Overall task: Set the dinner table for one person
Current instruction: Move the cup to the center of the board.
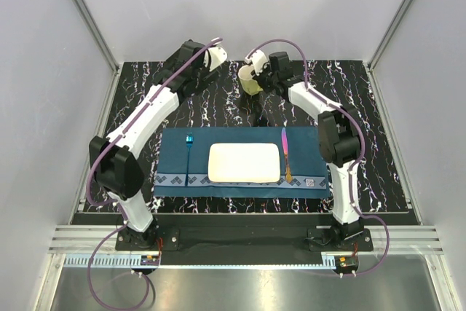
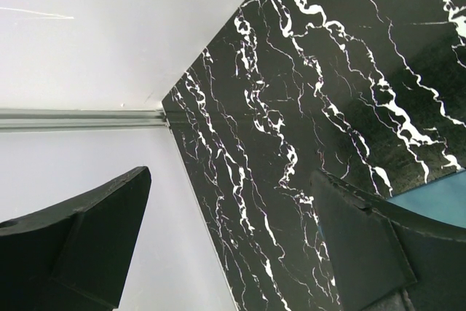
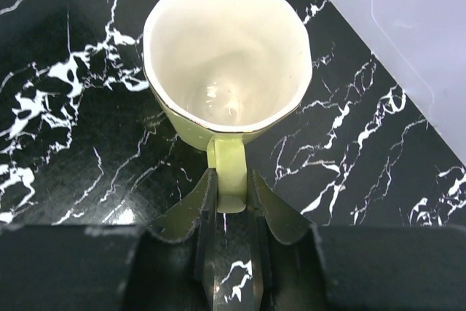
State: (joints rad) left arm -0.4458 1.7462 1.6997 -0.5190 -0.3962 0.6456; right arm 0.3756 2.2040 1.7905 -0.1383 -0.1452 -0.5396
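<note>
Where the two arms are bolted at the near edge, the dinner table (image 1: pixel 371 129) stretches away from them, a wide black top with white marble-like veins that reaches the pale walls (image 1: pixel 44 71) on the left, the right and the far side. Starting at the left, the left arm leans up and inward toward the far middle of the table. The left gripper (image 2: pixel 229 180) has its two dark fingers spread wide apart and holds nothing; its wrist camera looks between them at bare veined tabletop and the foot of a wall. Nearer the arms, a dark blue placemat (image 1: pixel 169 158) with a patterned near border lies flat across the middle of the table. On its left part lies a small blue fork (image 1: pixel 188 152), pointing away from the arms. A cream rectangular plate (image 1: pixel 244 162) sits at the centre of the mat, apart from the fork. To the right of the plate lies a knife (image 1: pixel 286 154) with a pinkish blade and a brown handle, also pointing away. Beyond the mat, near the far middle of the table, is an upright cup (image 3: pixel 226 49), pale yellow-green outside and cream inside. The right gripper (image 3: pixel 231 183) has its fingers drawn in close on the cup's handle, one on each side, gripping it. Whether the cup stands on the table or hangs just above it cannot be told.
</note>
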